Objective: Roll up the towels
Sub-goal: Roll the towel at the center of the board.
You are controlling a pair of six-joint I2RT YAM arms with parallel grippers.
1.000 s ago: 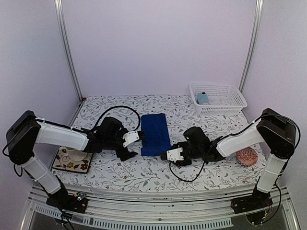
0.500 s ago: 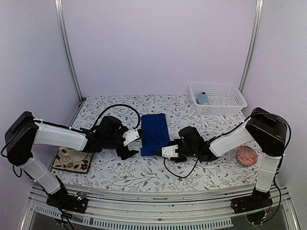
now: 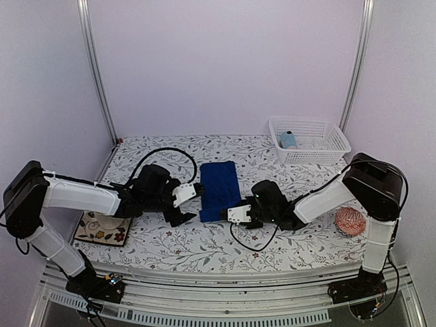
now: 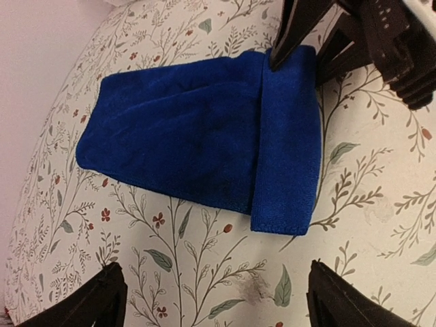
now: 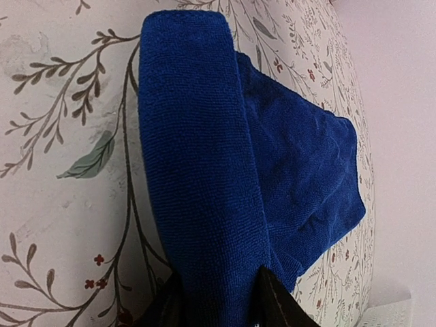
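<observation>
The royal-blue towel [image 3: 219, 189] lies flat mid-table, its near end folded over into a thick band [image 4: 286, 150]. My right gripper [image 3: 231, 212] is at the towel's near right corner. In the right wrist view the gripper [image 5: 218, 303] is closing its jaws on that folded band [image 5: 194, 170]. My left gripper [image 3: 192, 203] is open just left of the towel's near end. In the left wrist view the left gripper [image 4: 216, 279] is empty, over bare cloth in front of the fold. The light-blue towel [image 3: 287, 139] sits rolled in the basket.
A white mesh basket [image 3: 325, 146] stands at the back right. A pink-red patterned ball [image 3: 351, 222] lies at the right edge. A coaster with a cup [image 3: 102, 225] lies at the near left. The floral tablecloth [image 3: 204, 245] covers the table.
My right gripper has moved left up to the towel's near right corner and is closing on the folded band. My left gripper has barely moved.
</observation>
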